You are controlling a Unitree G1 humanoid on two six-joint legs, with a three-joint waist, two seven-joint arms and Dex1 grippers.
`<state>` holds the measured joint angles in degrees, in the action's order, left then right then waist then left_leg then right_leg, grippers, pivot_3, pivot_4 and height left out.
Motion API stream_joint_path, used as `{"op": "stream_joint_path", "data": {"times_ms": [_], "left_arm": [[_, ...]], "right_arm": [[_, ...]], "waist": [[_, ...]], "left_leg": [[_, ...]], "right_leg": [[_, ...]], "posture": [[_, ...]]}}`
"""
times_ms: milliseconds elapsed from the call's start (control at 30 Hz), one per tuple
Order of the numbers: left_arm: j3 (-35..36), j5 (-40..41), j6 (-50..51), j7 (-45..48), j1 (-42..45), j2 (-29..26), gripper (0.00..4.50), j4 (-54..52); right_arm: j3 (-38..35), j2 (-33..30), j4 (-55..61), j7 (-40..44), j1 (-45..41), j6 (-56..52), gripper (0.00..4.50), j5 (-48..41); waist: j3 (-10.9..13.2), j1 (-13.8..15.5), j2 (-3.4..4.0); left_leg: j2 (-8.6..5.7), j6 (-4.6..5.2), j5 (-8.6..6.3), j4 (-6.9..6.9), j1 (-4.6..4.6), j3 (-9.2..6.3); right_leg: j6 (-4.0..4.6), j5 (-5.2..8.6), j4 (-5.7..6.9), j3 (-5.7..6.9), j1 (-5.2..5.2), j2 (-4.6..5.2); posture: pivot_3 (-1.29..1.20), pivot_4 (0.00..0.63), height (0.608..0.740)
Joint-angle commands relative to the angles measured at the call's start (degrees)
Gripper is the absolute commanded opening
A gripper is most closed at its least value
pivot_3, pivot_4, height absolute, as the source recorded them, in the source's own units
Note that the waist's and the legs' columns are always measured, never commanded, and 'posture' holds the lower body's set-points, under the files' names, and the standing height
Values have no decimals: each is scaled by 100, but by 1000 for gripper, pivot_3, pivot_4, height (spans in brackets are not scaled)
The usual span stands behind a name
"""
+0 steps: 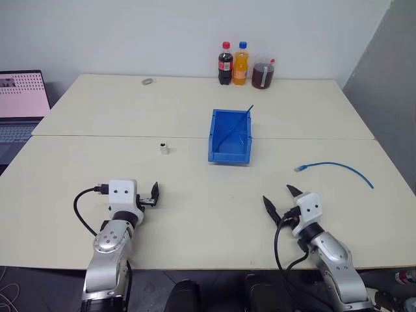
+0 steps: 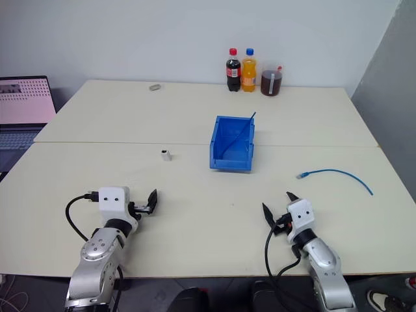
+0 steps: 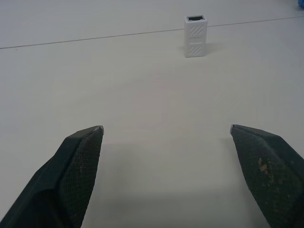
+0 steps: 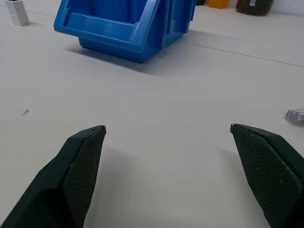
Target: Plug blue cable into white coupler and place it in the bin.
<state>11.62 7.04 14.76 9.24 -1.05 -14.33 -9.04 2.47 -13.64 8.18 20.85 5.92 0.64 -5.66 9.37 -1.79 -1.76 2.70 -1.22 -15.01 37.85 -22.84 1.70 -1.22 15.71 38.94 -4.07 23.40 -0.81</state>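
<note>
With both the left gripper (image 1: 155, 194) and right gripper (image 1: 281, 200) spread wide and empty, the thin, limp light-blue cable (image 1: 338, 168) lies right of the blue plastic bin (image 1: 230, 136), best pinched behind its clear plug, while the tiny, light white plastic coupler (image 1: 164, 148) stands to the bin's left on the cream table (image 1: 195, 188).

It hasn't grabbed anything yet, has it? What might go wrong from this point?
Right, both end effectors are open and empty. The white coupler is tiny and stands upright on the table, so the left end effector could tip it over. The blue cable lies flat, so the right end effector might slip off its thin plug. The bin already holds a thin blue strand, which could tangle.
</note>
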Motion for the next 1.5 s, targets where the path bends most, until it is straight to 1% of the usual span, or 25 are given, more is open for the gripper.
{"op": "stream_joint_path", "data": {"times_ms": [33, 100, 233, 367, 500, 633, 700, 800, 967, 1033, 1067, 1167, 1267, 1333, 1400, 1500], "left_arm": [[2, -38, -260, 31, -51, -47, 4500, -75], [-6, -97, -140, -4, -85, -65, 4500, -95], [53, -67, -254, 33, -135, -58, 4500, -97], [21, -84, -553, 158, -211, -104, 4500, -123], [26, 103, -623, 380, -280, -115, 4500, -168], [20, 435, -573, 836, -329, -177, 4500, -235], [-138, 601, -540, 1272, -375, -330, 4500, -367], [-460, 606, -529, 1719, -322, -546, 4500, -518], [-1117, 527, -403, 2237, 237, -806, 4500, -640], [-1262, 499, -309, 2329, 412, -866, 4500, -651], [-1328, 505, -245, 2381, 515, -894, 4500, -655], [-1593, 525, 100, 2596, 1021, -988, 4500, -644], [-1827, 655, 370, 2986, 1463, -1099, 4500, -558], [-1933, 756, 468, 3228, 1659, -1145, 4500, -519], [-2012, 780, 478, 3405, 1792, -1171, 4500, -466], [-2100, 782, 470, 3549, 1909, -1137, 4500, -414]], "right_arm": [[-64, -7, 21, -5, -28, 74, 4468, -30], [-53, -13, 16, 14, -30, 66, 4468, -31], [-50, -19, 7, 39, -33, 70, 4468, -36], [-35, -21, -9, 60, -47, 79, 4468, -27], [-47, -27, -25, 62, -65, 92, 4468, -24], [-77, -48, -1, 66, -45, 107, 4468, -33], [-137, -66, 43, 43, -20, 117, 4468, -49], [-227, -96, 143, 30, 35, 98, 4468, -100], [-542, -337, 433, 211, 156, -89, 4468, -387], [-635, -453, 516, 298, 166, -177, 4468, -500], [-691, -546, 563, 372, 153, -250, 4468, -575], [-1087, -1205, 594, 922, -150, -897, 4468, -1085], [-1150, -2298, 73, 1792, -863, -1499, 4468, -1216], [-973, -2899, -589, 2408, -1540, -1608, 4468, -1138], [-642, -3321, -1404, 2965, -2321, -1642, 4468, -896], [46, -3661, -2808, 3754, -3472, -1423, 4468, -294]], "waist": [[0, 0, 0], [0, -2, 0], [0, -1, 0], [0, -2, 0], [0, -1, 0], [0, -1, 0], [0, -2, 0], [0, -2, 0], [1, 21, 2], [1, 17, 2], [1, 16, 2], [12, -6, 12], [18, -25, 19], [19, -32, 18], [20, -44, 15], [31, -44, 12]], "left_leg": [[0, 0, 0, 0, 0, 0], [0, 0, 0, 0, 0, 1], [0, 0, 0, 0, 0, 0], [0, 0, 0, 0, 1, 0], [0, 0, 0, 0, 0, 0], [0, 0, 0, 1, 1, 1], [0, 0, 0, 1, 1, 1], [0, 0, 0, 1, 0, 1], [-7, 0, 0, 4, 1, 1], [-9, 1, 0, 6, 0, 2], [-9, 1, 0, 6, 1, 5], [-6, 1, 0, 5, 3, 7], [-10, 2, 1, 10, 9, 17], [-20, 6, 3, 11, 11, 20], [-22, 7, 3, 11, 19, 22], [-30, 7, 3, 7, 18, 19]], "right_leg": [[0, 0, 0, 0, 0, 0], [0, 0, 0, -1, 0, 0], [0, 0, 0, -1, 0, 0], [0, 0, 0, -1, 0, 0], [0, 0, 0, 0, 0, 0], [0, 0, 0, 0, 0, 0], [0, 0, 1, 0, 0, -1], [0, 0, 1, 0, 0, -1], [-1, 0, 1, 1, -3, -4], [-3, -1, 1, 1, -5, -4], [-5, -2, 0, 1, -5, -6], [-5, -2, 1, 0, -5, -12], [-15, -9, 3, 1, -7, -14], [-25, -15, 1, -2, -8, -13], [-23, -14, -1, -2, -14, -19], [-17, -11, -1, 0, -11, -28]], "posture": [[0, 150, 740], [0, 150, 740], [0, 150, 740], [0, 150, 740], [0, 150, 740], [0, 150, 740], [0, 150, 740], [0, 150, 740], [0, 150, 740], [0, 150, 740], [0, 150, 740], [0, 150, 740], [0, 150, 740], [0, 150, 740], [0, 150, 740], [0, 150, 740]]}}
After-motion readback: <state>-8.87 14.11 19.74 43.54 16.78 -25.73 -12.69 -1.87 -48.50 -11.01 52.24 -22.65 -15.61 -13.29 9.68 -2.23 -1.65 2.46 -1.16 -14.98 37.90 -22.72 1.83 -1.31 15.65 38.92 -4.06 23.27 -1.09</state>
